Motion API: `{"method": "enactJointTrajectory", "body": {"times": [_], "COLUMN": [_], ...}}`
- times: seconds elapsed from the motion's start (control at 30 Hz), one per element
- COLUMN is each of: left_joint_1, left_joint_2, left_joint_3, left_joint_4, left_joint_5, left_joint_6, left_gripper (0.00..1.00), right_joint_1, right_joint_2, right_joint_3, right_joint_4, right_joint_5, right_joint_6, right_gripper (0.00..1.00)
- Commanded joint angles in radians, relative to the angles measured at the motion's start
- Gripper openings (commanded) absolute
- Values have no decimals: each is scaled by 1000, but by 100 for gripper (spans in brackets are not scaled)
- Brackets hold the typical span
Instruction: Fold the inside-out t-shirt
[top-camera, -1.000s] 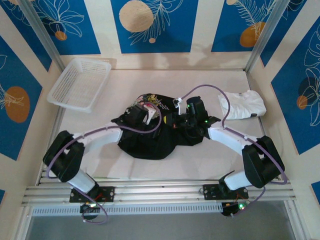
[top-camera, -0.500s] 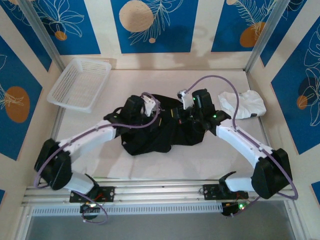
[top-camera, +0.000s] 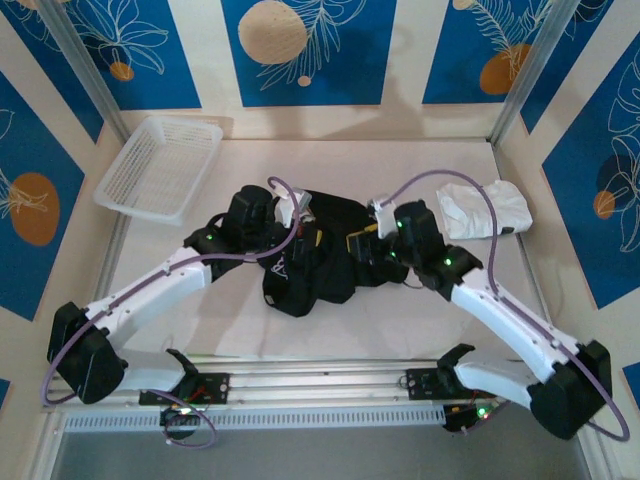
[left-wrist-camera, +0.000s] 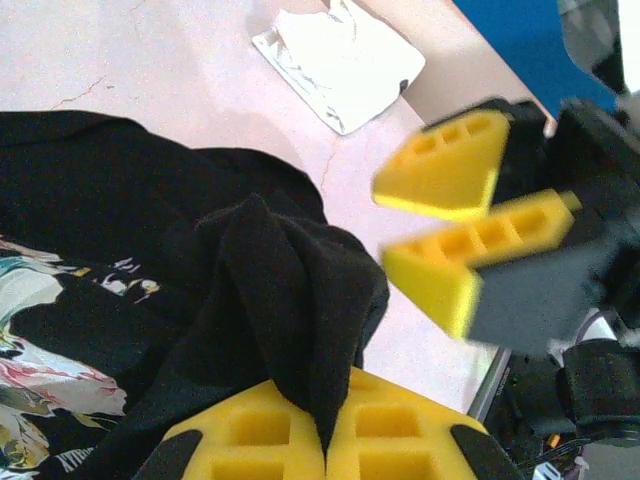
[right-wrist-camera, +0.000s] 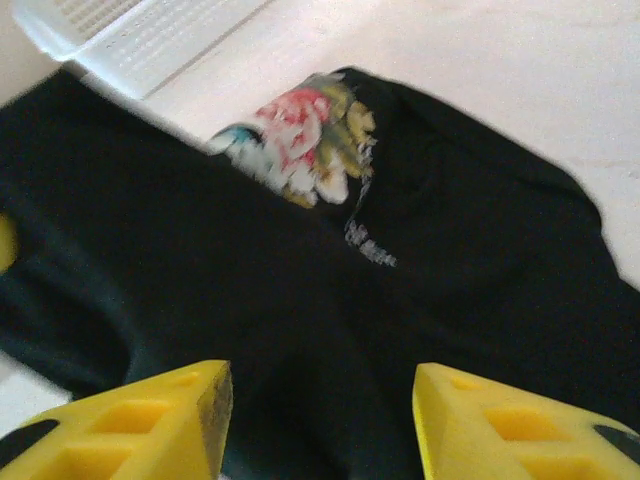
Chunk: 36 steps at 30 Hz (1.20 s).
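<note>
Inside-out t-shirt (top-camera: 318, 270): bunched black heap, centre of top frame, floral print (right-wrist-camera: 305, 150) partly showing.
Left gripper (left-wrist-camera: 325, 440): pinched tight on a raised fold of the shirt.
Right gripper (right-wrist-camera: 322, 410): jaws apart, holding nothing.

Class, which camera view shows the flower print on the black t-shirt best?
The right wrist view: the flower print on the t-shirt lies uncovered, slightly blurred. The left wrist view catches a crumpled part at its edge; from the top it is too small to tell.

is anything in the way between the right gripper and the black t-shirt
Nothing visible does. The right gripper hangs open directly over the t-shirt, with only black cloth beneath it. The left gripper is shut on a bunched fold of the same shirt.
</note>
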Motion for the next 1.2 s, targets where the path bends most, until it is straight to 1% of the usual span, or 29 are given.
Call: {"method": "enactJointTrajectory", "body": {"times": [0.0,0.07,0.1,0.13,0.23,0.27,0.3,0.33,0.37,0.4,0.43,0.47,0.53,0.67,0.73,0.8,0.87,0.97,1.03,1.17], "left_joint_1": [3,2,2,3,2,2,2,2,3,4,4,3,5,9,10,14,20,26,29,29], "left_joint_2": [9,13,16,15,14,11,5,0,-7,-18,-27,-39,-61,-93,-103,-106,-103,-96,-90,-53], "left_joint_3": [25,24,25,23,23,23,24,27,34,44,52,62,77,114,126,127,120,108,97,91], "left_joint_4": [0,9,14,18,17,14,8,-2,-23,-49,-70,-90,-107,-84,-76,-77,-76,-76,-67,-56], "left_joint_5": [25,33,37,42,48,47,45,43,38,27,18,6,-18,-12,-29,-63,-76,-95,-81,-52], "left_joint_6": [-4,-11,-17,-21,-21,-20,-17,-13,-6,3,12,20,30,28,34,38,40,38,39,31], "left_gripper": [0,0,0,0,0,0,0,0,0,0,0,0,0,0,0,0,0,0,0,0], "right_joint_1": [24,48,64,78,97,95,95,93,77,55,36,15,-25,-70,-81,-96,-107,-119,-121,-112], "right_joint_2": [-42,-19,3,29,129,166,199,220,234,232,218,193,134,47,33,45,80,150,184,197], "right_joint_3": [-79,-114,-125,-131,-108,-91,-70,-42,-13,9,19,23,39,136,177,210,230,253,261,263], "right_joint_4": [137,206,245,287,346,359,352,323,269,223,194,173,128,-10,-62,-116,-170,-262,-290,-302], "right_joint_5": [-94,-97,-95,-88,-20,-4,42,96,139,163,163,149,104,37,24,9,32,147,190,216], "right_joint_6": [100,136,154,173,227,226,221,217,200,172,143,101,32,-93,-120,-129,-124,-94,-75,-57], "right_gripper": [58,63,69,71,71,69,63,53,40,30,24,20,16,11,7,6,6,7,9,17]}}
